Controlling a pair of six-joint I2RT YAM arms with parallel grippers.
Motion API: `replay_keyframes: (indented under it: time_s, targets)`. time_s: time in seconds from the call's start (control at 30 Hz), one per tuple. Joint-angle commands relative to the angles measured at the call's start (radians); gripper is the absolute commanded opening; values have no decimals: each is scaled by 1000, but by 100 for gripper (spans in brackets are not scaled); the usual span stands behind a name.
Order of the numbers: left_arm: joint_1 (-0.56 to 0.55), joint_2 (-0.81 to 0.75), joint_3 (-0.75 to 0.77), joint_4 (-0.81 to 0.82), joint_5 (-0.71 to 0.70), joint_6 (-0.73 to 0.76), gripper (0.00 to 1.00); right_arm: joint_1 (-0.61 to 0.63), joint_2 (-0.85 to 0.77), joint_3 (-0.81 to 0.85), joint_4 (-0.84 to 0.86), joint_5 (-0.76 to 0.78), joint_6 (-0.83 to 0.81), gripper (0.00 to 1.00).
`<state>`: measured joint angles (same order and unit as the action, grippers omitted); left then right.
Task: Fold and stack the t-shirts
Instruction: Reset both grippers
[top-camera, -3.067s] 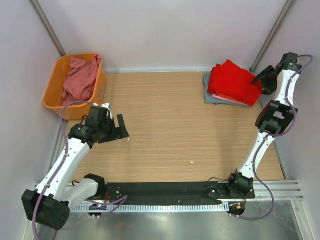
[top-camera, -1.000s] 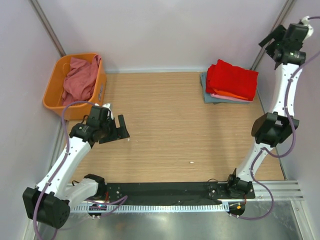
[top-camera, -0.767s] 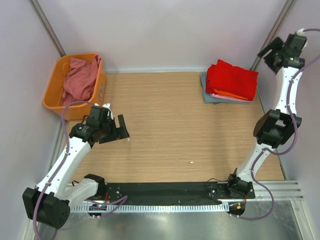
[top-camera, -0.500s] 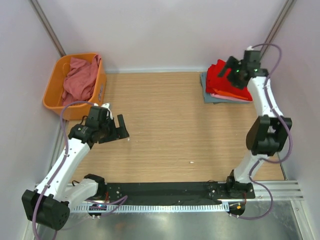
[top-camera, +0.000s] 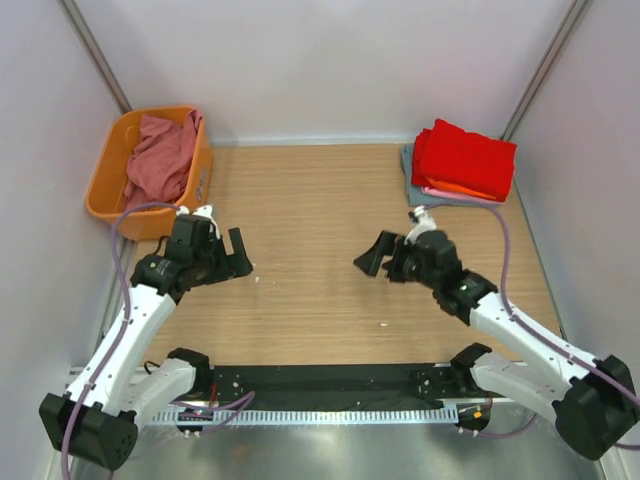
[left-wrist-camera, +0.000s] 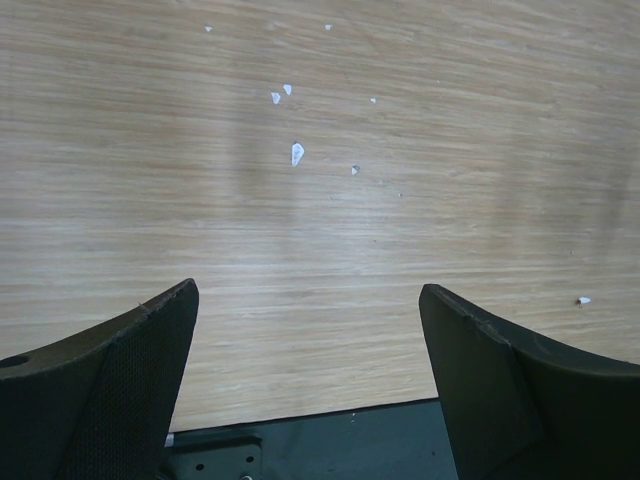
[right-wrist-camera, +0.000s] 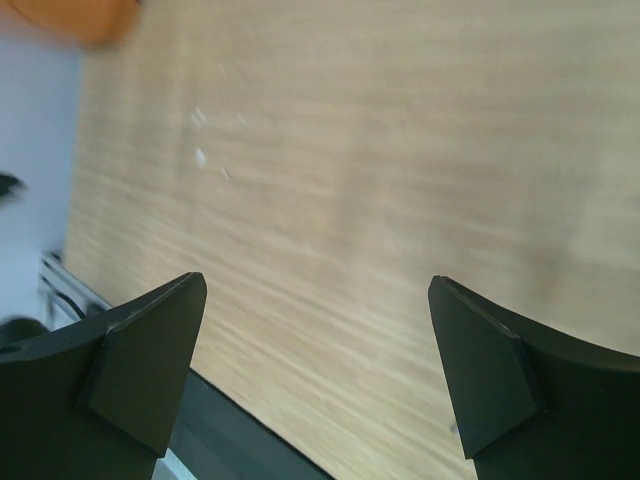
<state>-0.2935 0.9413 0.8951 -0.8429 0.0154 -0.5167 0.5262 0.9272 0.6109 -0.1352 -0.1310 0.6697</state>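
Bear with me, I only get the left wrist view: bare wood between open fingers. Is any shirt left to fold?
Observer: Yes, a dusty rose shirt lies crumpled in the orange basket at the far left corner.
Operator: Where is the finished pile?
Observer: The folded stack, bright red on top, sits at the far right corner.
Operator: Is the right arm busy?
Observer: No, the right gripper hangs open and empty over the middle of the table.
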Motion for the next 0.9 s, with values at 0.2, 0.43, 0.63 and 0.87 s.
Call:
replay_keyframes:
  time_s: [0.2, 0.43, 0.63, 0.87]
  targets:
    - [-3, -320, -25, 118, -204, 10, 96, 248, 119, -181, 293, 241, 79, 100]
    - [-16, -630, -177, 261, -324, 60, 98, 251, 147, -241, 413, 263, 59, 100]
    - [-16, -783, -272, 367, -347, 72, 99, 253, 163, -249, 431, 252, 54, 100]
    - [-16, -813, -265, 360, -410, 63, 100, 253, 142, -273, 477, 231, 42, 100]
